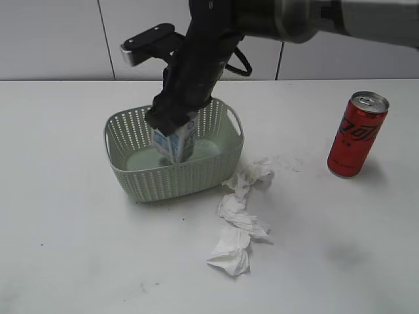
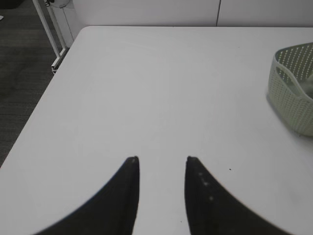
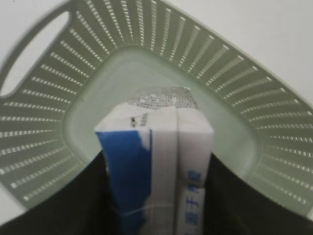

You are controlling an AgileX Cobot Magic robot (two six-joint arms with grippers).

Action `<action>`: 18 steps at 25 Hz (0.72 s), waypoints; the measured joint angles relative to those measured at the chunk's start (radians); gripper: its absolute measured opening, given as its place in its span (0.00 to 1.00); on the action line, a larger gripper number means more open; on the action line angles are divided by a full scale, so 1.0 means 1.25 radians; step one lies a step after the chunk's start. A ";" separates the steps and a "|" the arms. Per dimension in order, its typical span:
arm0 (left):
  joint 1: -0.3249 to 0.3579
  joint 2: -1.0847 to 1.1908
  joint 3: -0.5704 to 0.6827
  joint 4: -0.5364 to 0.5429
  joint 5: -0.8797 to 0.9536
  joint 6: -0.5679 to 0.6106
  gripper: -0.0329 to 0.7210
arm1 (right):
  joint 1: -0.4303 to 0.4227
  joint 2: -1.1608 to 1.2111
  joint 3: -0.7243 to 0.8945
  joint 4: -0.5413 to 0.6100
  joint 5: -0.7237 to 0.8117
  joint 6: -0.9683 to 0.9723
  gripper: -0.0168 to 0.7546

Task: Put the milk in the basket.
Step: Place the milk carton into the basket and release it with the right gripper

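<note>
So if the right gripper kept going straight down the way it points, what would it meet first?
Probably the basket floor: the right gripper holds the milk pointing into it, so the carton would touch first. The remaining gap is unclear.

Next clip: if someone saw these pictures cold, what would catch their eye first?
First, the right gripper reaching down into the pale green basket left of the table's middle, shut on the milk carton, which sits inside the walls. Next, the red can standing upright at the far right, and the crumpled tissues strewn just in front of the basket's right corner. The left gripper hangs open over bare table, holding nothing.
</note>
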 joint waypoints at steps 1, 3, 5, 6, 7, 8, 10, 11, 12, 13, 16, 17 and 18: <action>0.000 0.000 0.000 0.000 0.000 0.000 0.36 | 0.000 0.011 0.000 -0.004 -0.004 0.000 0.44; 0.000 0.000 0.000 0.000 0.000 0.000 0.36 | 0.000 0.029 0.000 -0.009 -0.005 0.000 0.44; 0.000 0.000 0.000 0.000 0.000 0.000 0.36 | 0.000 0.040 0.000 -0.009 -0.005 0.000 0.44; 0.000 0.000 0.000 0.000 0.000 0.000 0.36 | 0.000 0.043 0.000 -0.009 -0.005 0.000 0.44; 0.000 0.000 0.000 0.000 0.000 0.000 0.36 | 0.000 0.043 0.000 -0.009 -0.003 0.000 0.44; 0.000 0.000 0.000 0.000 0.000 0.000 0.36 | 0.000 0.043 -0.001 -0.009 -0.001 0.000 0.46; 0.000 0.000 0.000 0.000 0.000 0.000 0.36 | 0.000 0.043 -0.003 -0.009 -0.001 0.000 0.58; 0.000 0.000 0.000 0.000 0.000 0.000 0.36 | 0.000 0.043 -0.007 -0.009 0.002 0.004 0.64; 0.000 0.000 0.000 0.000 0.000 0.000 0.36 | 0.000 0.043 -0.015 -0.009 0.011 0.014 0.71; 0.000 0.000 0.000 0.000 0.000 0.000 0.36 | 0.000 0.043 -0.029 -0.009 0.033 0.027 0.75; 0.000 0.000 0.000 0.000 0.000 0.000 0.36 | -0.001 0.043 -0.105 -0.010 0.128 0.076 0.80; 0.000 0.000 0.000 0.000 0.000 0.000 0.36 | -0.004 0.043 -0.134 -0.015 0.162 0.095 0.80; 0.000 0.000 0.000 0.000 0.000 0.000 0.36 | -0.009 0.043 -0.169 -0.025 0.195 0.114 0.81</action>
